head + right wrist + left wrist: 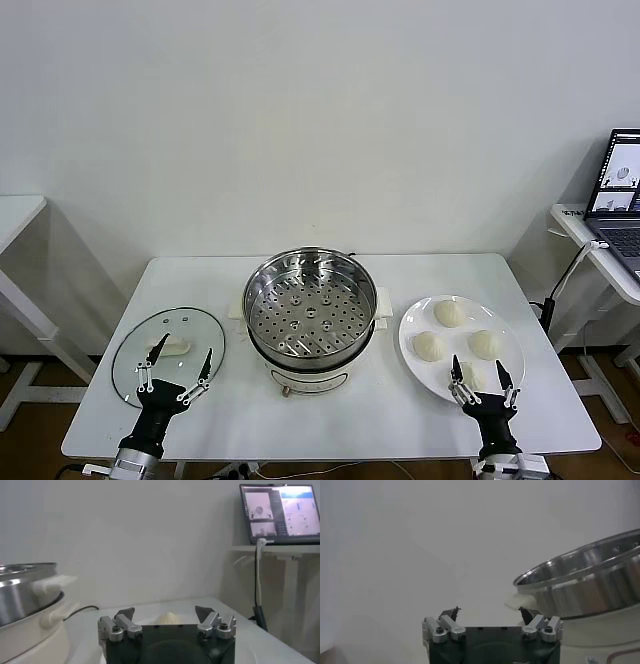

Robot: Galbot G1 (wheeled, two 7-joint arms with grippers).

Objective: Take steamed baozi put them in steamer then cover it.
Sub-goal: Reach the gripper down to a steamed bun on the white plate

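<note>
Both claws are held wide open at the bench (330,415) front edge, left claw (175,373) over the glass lid (130,362), right claw (482,377) by the baozi (450,313) plate (412,340), steamer (310,300) uncovered.

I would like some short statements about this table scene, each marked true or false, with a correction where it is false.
1. All four steamed baozi lie on the white plate. True.
2. The steamer already holds one bun. False: its perforated tray is bare.
3. The glass lid covers the steamer. False: the lid lies flat on the table, on the steamer's left.
4. The left pincer is open and holds nothing. True.
5. The right pincer is shut on a bun. False: it is open, empty, at the near edge of the plate.
6. A laptop stands on a side table at the right. True.
</note>
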